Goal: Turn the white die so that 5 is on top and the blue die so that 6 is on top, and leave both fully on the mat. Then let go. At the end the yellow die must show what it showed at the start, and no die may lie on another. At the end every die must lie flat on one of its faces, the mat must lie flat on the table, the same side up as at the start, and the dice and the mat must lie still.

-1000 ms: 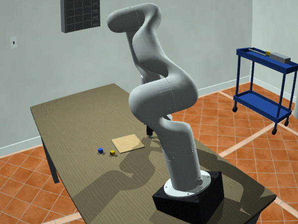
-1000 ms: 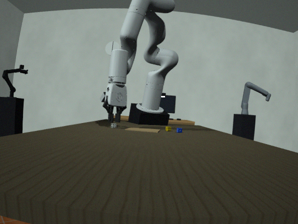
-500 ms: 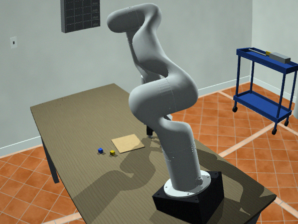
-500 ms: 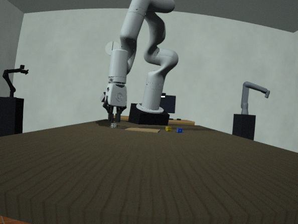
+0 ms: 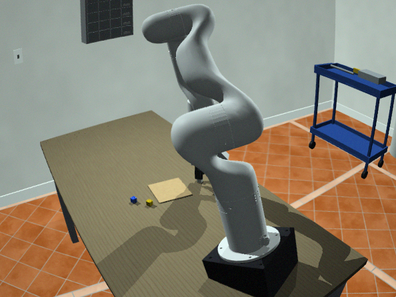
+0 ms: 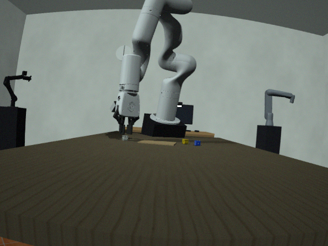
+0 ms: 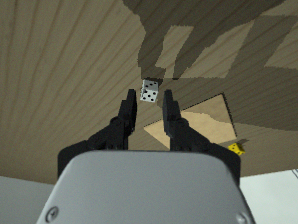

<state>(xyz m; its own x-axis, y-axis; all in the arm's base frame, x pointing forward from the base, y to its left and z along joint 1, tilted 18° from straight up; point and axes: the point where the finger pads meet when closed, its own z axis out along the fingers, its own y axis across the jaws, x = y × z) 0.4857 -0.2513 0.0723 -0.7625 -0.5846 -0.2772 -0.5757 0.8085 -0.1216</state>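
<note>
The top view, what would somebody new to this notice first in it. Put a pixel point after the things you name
The big pale arm (image 5: pixel 237 113) (image 6: pixel 167 99) dominates, rising from a black pedestal (image 5: pixel 233 276) (image 6: pixel 147 128) at the table's (image 5: pixel 100 150) (image 6: pixel 165 193) near end. Next, the bright blue cart (image 5: pixel 348 86) stands on orange tiles (image 5: pixel 283 156), right of the table.

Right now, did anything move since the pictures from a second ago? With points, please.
Nothing I can see has moved, been picked up or let go. The gripper (image 5: pixel 200 182) (image 6: pixel 126 133) (image 7: pixel 149 99) is still open near the white die (image 6: pixel 125 138) (image 7: pixel 149 91). The yellow die (image 5: pixel 149 202) (image 6: pixel 185 141) (image 7: pixel 236 149), blue die (image 5: pixel 133 200) (image 6: pixel 197 143) and mat (image 5: pixel 170 190) (image 6: pixel 157 143) (image 7: pixel 210 120) stayed put.
</note>
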